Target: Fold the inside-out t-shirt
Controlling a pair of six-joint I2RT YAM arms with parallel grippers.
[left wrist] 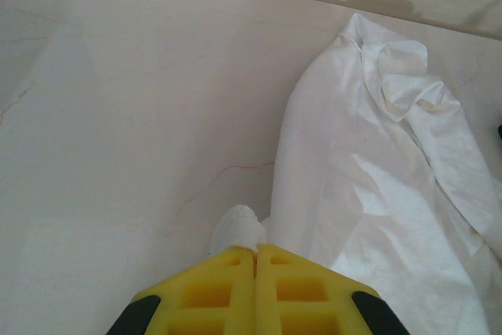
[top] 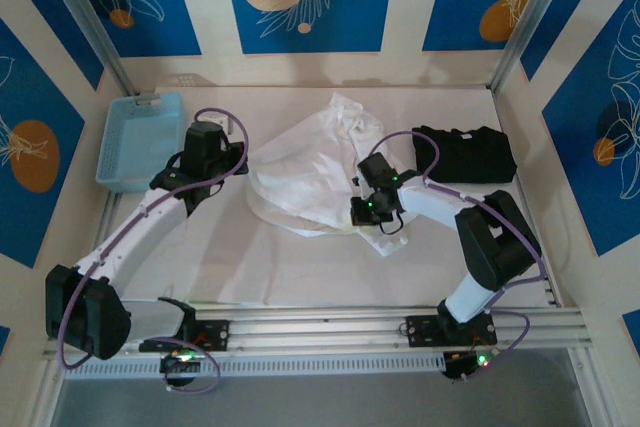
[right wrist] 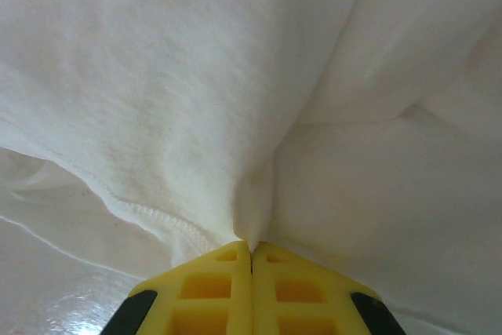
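**Two grips on one shirt**

Clamping a hemmed fold of cloth in the right gripper, jaws clenched tight on it. Pinching a small tuft at the shirt's left edge in the left gripper, jaws pressed together too. Lying crumpled on the table between both, spreading toward the far wall. Leaving the basket, far left, and the black garment, far right, clear of the cloth.
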